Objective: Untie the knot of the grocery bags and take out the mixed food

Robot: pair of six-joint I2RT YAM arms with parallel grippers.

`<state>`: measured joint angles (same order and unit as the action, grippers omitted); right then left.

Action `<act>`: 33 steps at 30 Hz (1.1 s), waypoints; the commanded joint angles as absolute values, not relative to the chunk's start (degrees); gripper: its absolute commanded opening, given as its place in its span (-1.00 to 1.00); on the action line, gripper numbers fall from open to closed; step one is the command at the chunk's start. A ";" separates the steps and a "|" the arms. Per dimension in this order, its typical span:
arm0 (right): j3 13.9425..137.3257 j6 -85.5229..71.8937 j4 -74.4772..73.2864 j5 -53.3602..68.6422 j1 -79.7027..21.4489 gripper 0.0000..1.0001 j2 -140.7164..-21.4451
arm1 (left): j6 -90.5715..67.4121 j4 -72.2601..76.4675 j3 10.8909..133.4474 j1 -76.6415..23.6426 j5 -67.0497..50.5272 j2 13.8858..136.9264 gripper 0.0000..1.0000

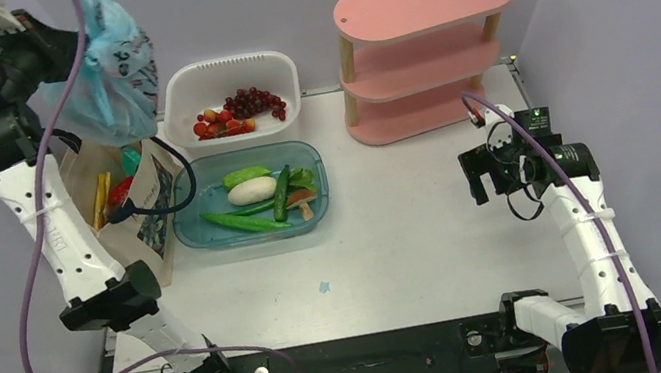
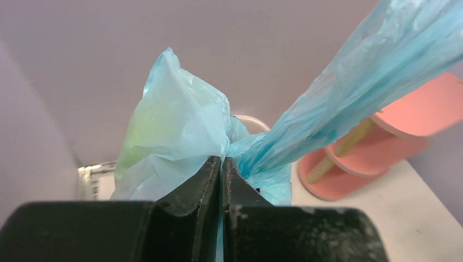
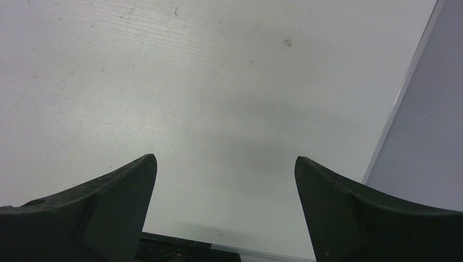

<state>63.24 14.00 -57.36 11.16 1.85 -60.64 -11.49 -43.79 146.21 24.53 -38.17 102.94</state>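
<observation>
Up at the far left, the left gripper (image 2: 221,164) is clamped tight on the light blue bag (image 1: 113,76), right beside the knot (image 2: 254,164), a bunched lump with one twisted strand stretching away from it. The bag hangs in the air above the canvas tote (image 1: 136,249), and something pale green shows through its skin. The tote stands on the table (image 1: 396,236) with a yellow packet (image 1: 102,196) and red and teal bits poking out. Next to it the teal tub (image 1: 254,238) holds a white oval vegetable (image 1: 251,192) and green pods (image 1: 282,193). The white basket (image 1: 225,62) behind holds dark grapes (image 1: 256,100) and small red fruit (image 1: 215,125). The right gripper (image 3: 225,164) hangs spread wide, holding nothing, over bare table near the pink shelf (image 1: 425,49).
</observation>
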 commanded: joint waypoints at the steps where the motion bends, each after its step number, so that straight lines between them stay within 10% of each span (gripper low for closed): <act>1: 66.82 11.90 -55.93 12.77 1.93 0.87 -60.23 | -15.50 -38.23 146.99 13.01 -42.24 98.10 -1.00; 16: 69.20 17.04 -64.71 13.67 1.96 0.87 -48.70 | -3.20 -34.09 114.96 -35.98 -38.82 94.64 -1.00; 33: 57.40 37.59 -72.29 13.62 1.43 0.88 -28.80 | -21.33 -3.13 97.82 -48.82 -44.12 114.39 -1.00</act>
<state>59.57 31.94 -73.63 12.93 1.83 -28.21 -19.99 -8.21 94.67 -48.38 -39.70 111.50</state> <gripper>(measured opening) 0.938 0.007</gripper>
